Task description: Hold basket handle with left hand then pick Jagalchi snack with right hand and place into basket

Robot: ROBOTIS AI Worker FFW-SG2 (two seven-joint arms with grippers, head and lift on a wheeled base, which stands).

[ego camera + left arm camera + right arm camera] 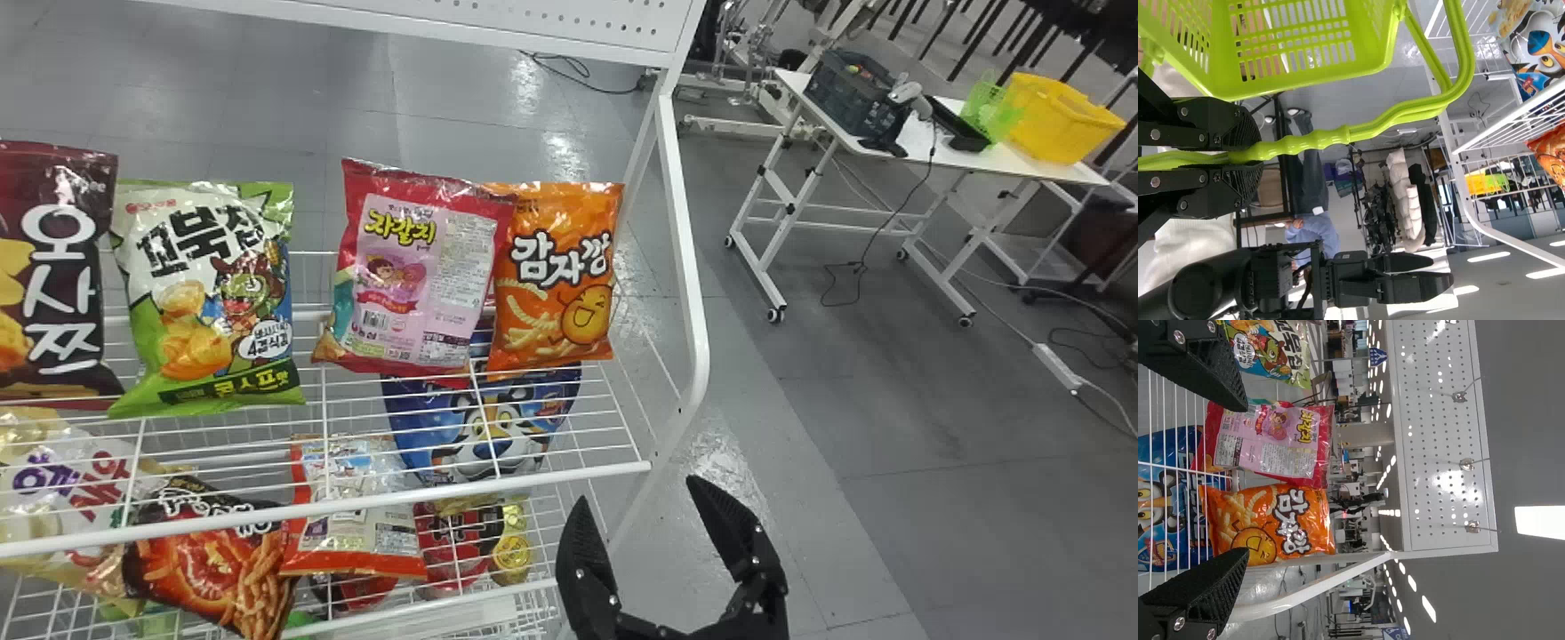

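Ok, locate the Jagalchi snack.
In the head view, left of centre, the Jagalchi snack is on the upper wire shelf, between the green chip bag and the orange snack bag.

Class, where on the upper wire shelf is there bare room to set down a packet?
A bare strip runs between the bags and the front rail; another lies between the orange snack bag and white end frame. The Jagalchi snack and green-and-white snack bag leave only a slim gap. Crowded: the Jagalchi snack, right up against the orange snack bag.
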